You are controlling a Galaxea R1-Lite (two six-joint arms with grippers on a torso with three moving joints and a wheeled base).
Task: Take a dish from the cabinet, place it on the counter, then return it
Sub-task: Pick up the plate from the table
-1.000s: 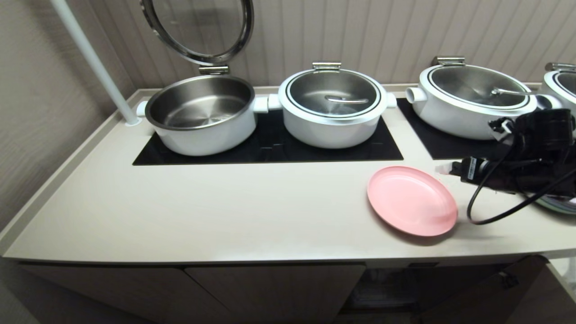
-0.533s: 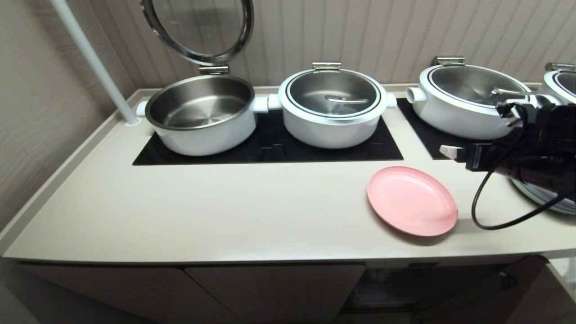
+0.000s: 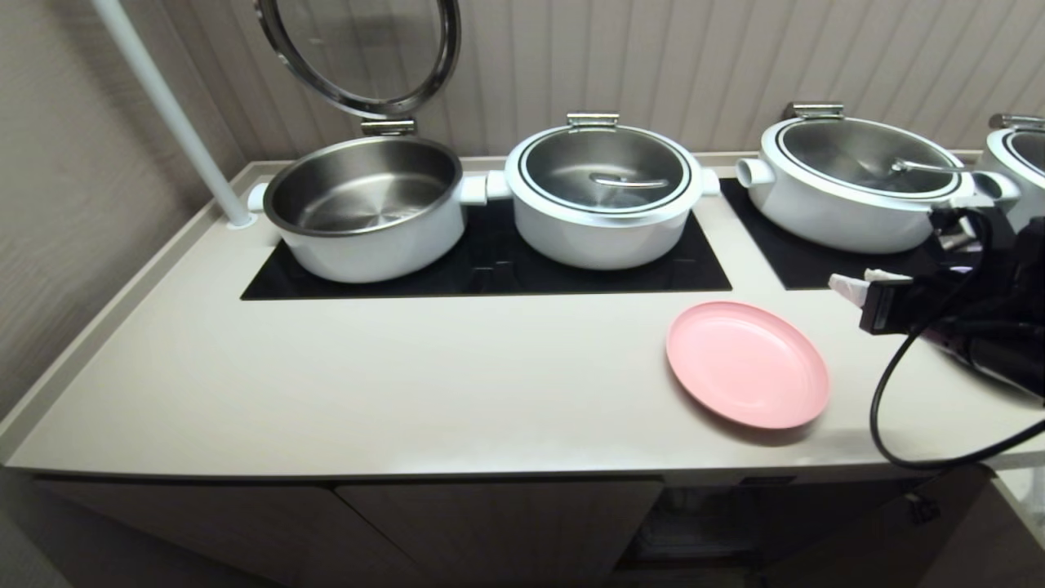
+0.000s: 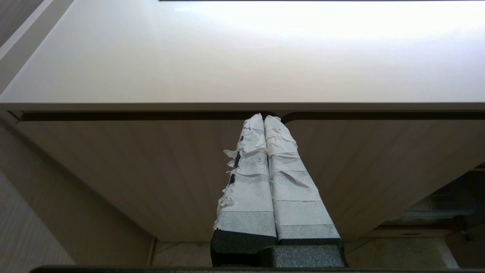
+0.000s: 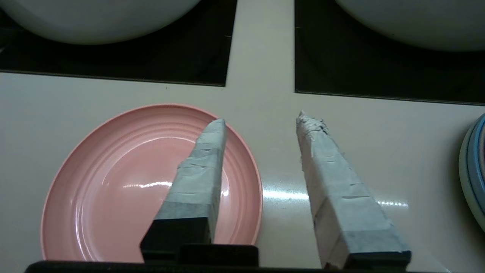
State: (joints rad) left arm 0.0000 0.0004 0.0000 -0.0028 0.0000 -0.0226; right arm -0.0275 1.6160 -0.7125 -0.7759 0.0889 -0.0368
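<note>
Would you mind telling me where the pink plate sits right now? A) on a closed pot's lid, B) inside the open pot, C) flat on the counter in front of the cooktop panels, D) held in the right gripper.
C: the pink plate lies flat on the counter, free of the right gripper, whose fingers stand apart.

Glossy pink dish on smooth, faintly shiny counter.

Open steel-lined white pot sits far left, its round glass lid raised behind it against the panelled wall. White pole stands left of that pot; three lidded pots line up to its right, stacked plates in front of them.
</note>
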